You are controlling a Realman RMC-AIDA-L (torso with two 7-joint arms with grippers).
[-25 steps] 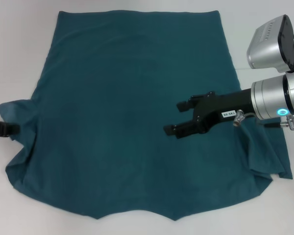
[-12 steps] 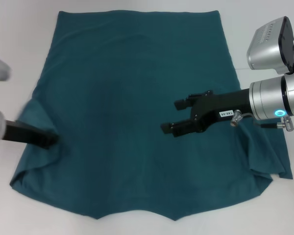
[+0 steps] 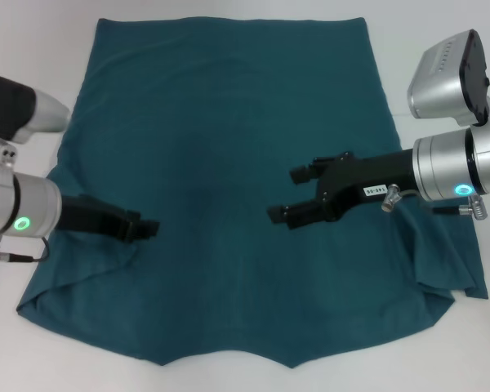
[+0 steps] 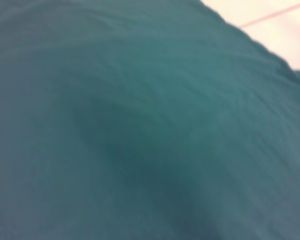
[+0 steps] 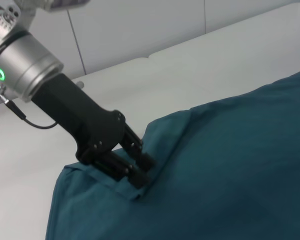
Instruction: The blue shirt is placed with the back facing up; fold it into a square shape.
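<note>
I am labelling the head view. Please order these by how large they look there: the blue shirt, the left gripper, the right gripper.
1. The blue shirt, by far the largest.
2. The right gripper, open above the shirt, showing its whole black body.
3. The left gripper, closed on a fold of the shirt.
The grippers may be the same model; the left only shows less.

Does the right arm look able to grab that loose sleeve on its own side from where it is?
Probably yes. The right gripper hovers open over the shirt, and that sleeve lies uncovered just below its arm, though it would have to pull back first.
</note>
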